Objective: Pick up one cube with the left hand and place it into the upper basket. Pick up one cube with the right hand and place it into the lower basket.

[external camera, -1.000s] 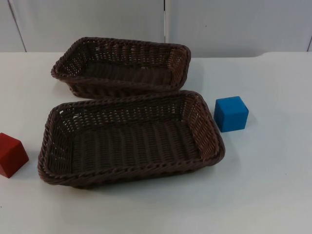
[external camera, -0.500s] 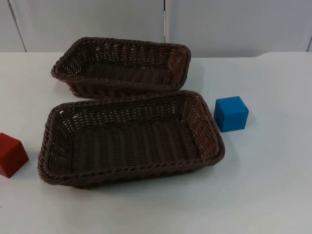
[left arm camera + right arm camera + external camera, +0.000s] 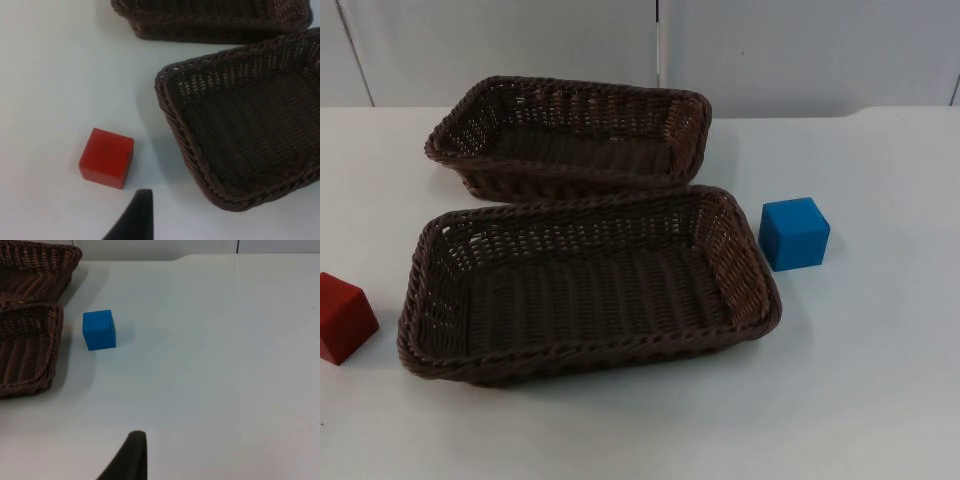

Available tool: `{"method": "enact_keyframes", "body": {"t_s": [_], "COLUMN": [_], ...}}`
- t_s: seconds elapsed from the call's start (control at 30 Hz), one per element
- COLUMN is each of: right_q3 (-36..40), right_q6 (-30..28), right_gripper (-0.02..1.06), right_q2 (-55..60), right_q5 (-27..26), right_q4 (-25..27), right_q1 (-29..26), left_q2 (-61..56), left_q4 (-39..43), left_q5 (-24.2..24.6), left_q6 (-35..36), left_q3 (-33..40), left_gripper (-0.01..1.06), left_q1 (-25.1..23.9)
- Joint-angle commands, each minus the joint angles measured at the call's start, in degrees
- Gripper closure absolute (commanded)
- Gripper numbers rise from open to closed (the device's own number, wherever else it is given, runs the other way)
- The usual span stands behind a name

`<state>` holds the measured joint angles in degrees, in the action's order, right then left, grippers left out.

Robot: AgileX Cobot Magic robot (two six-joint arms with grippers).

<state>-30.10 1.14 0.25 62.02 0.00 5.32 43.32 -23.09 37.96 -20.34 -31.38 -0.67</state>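
Pincer spread can't be told on either arm — red cube sits near lower basket's left rim.

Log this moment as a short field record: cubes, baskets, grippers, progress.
red cube: on the white table, left of the lower basket, apart from it
blue cube: on the table, right of the lower basket
upper brown wicker basket: empty
lower brown wicker basket: empty, close in front of the upper one
left gripper: above the table near the red cube
right gripper: above the table, well short of the blue cube
progress: no cube picked up yet
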Motion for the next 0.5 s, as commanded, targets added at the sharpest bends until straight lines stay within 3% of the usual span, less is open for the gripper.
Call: {"method": "enact_keyframes", "body": {"t_s": [0.0, 0.17, 0.47], "right_q3": [0.5, 0.5, 0.5], "right_q6": [-0.6, -0.6, -0.7], "right_gripper": [-0.01, -0.01, -0.01], "right_q2": [-0.2, -0.2, -0.2], "right_q5": [-0.3, -0.3, -0.3], "right_q4": [0.0, 0.0, 0.0], "right_q1": [-0.2, -0.2, -0.2], "left_q2": [3.2, 8.2, 16.7], "left_q4": [-1.0, -0.8, -0.8], "left_q5": [-2.9, -6.5, -8.4], "left_q6": [-0.4, -0.4, -0.4], "left_q3": [-0.2, -0.4, -3.9], "left_gripper": [0.00, 0.00, 0.00], "left_q1": [-0.1, 0.0, 0.0]}}
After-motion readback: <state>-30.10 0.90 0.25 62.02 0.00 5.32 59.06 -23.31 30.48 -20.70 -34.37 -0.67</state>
